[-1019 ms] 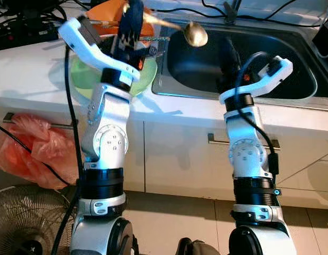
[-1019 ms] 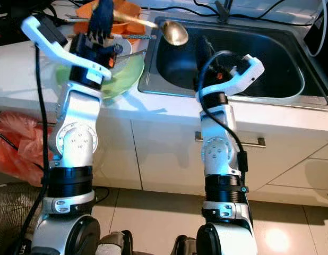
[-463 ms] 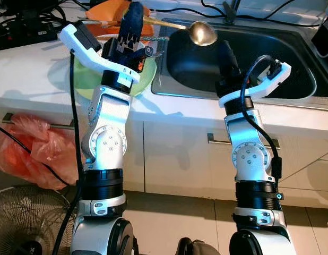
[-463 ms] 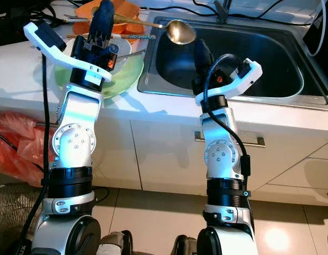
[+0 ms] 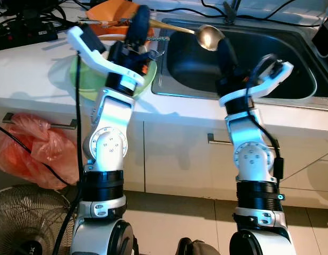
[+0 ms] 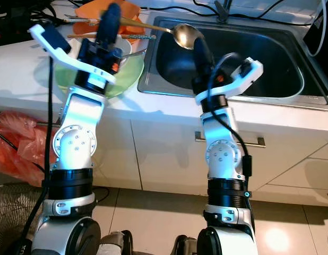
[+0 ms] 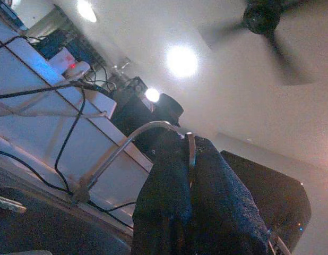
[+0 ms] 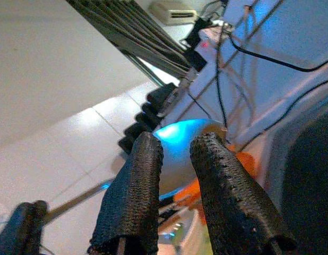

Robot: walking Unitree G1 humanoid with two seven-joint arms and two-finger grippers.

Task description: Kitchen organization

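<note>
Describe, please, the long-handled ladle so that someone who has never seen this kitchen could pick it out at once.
Start at the dark stainless steel sink set in the white countertop. Over the sink's left rim hangs a brass-coloured metal ladle, its thin handle running back to the left gripper, above the pale green plate. Its shiny golden round bowl, raised in the air beside the right gripper, sets it apart.

A home kitchen: a steel sink (image 5: 291,79) is sunk into a white counter (image 5: 31,74) across the upper frame, with white cupboard doors and a metal handle (image 5: 219,142) below. A tiled floor (image 6: 291,228) fills the bottom, and a faucet (image 7: 127,154) curves over the basin.
</note>
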